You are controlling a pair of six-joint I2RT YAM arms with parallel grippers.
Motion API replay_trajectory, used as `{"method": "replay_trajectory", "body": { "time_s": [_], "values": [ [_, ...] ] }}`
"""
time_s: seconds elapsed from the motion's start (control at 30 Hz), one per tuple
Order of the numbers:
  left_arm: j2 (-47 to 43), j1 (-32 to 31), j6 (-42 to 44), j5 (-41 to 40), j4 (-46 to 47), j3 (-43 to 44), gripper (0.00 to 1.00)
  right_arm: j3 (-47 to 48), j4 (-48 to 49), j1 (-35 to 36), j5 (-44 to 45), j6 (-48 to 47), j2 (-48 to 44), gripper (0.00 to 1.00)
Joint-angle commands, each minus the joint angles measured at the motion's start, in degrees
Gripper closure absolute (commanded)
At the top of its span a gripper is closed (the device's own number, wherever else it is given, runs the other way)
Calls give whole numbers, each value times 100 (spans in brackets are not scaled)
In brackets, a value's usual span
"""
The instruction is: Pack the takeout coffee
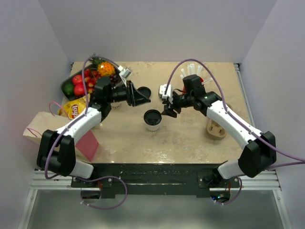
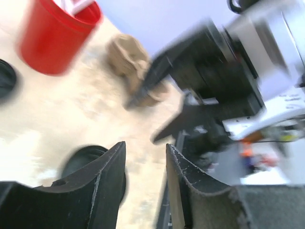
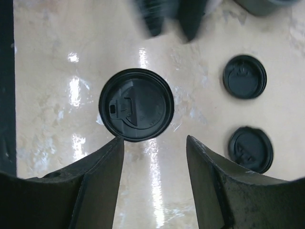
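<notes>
The takeout coffee, a white paper cup (image 1: pixel 153 126) with a black lid (image 1: pixel 152 116) on top, stands mid-table. From above in the right wrist view the lid (image 3: pixel 136 105) covers the cup. My right gripper (image 1: pixel 167 110) (image 3: pixel 154 138) hovers just right of and above it, open, with nothing between its fingers. My left gripper (image 1: pixel 144 98) (image 2: pixel 145 144) is up and to the left of the cup, open and empty, and its view is motion-blurred. The lidded cup (image 2: pixel 88 160) shows partly behind the left finger.
Two loose black lids (image 3: pixel 244 76) (image 3: pixel 250 149) lie near the cup. A red cup of straws (image 2: pixel 57 33) and a cardboard carrier (image 1: pixel 215 128) are on the right. A fruit tray (image 1: pixel 68 81), chips bag (image 1: pixel 74 109) and paper bag (image 1: pixel 38 126) are on the left.
</notes>
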Motion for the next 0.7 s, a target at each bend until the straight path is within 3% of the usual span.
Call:
{"method": "replay_trajectory", "body": {
  "time_s": [0.0,0.07,0.2,0.4,0.67],
  "values": [
    [-370,175,2714,-824,-3390,1433,55,247,-1142,605,214,-2380,29,42],
    [-379,298,2990,-1159,-4189,1889,55,264,-1300,817,416,-2854,99,43],
    [-414,1008,3054,-1581,-4853,2147,55,317,-1529,1317,680,-3401,301,45],
    [-721,1801,2790,-1573,-4714,1989,55,440,-1678,1653,892,-3595,582,51],
    [-1047,2066,2552,-1362,-4440,1593,55,510,-1380,1688,1068,-2990,741,62]
  ]
}}
